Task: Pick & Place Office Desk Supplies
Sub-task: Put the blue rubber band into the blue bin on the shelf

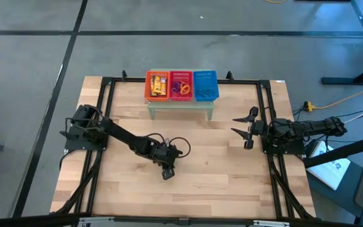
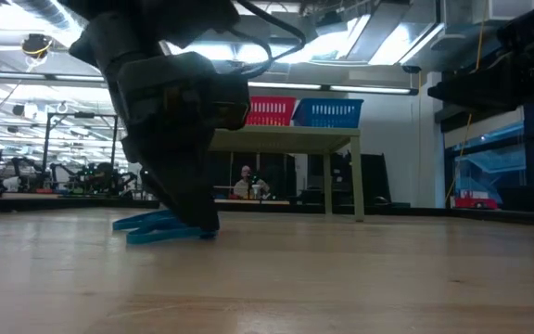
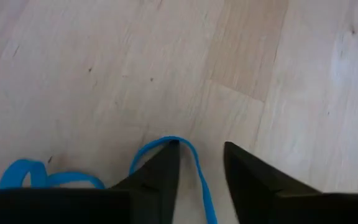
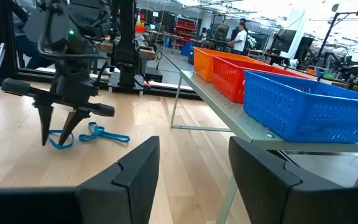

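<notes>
1. High view: the left end effector [image 1: 167, 171] is low over the counter [image 1: 219, 183], well apart from the baskets on the small stand [image 1: 180, 108]. The right end effector [image 1: 243, 131] waits at the right side with fingers apart.
2. Low view: the blue loop [image 2: 160, 227] lies flat on the wood, touching the left fingertips.
3. Left wrist view: the fingers stand apart, one strand of the loop between them. I think they should press down to the wood before closing, so the thin band does not slip out.
4. Right wrist view: the blue basket [image 4: 309, 106] is probably the goal.
</notes>
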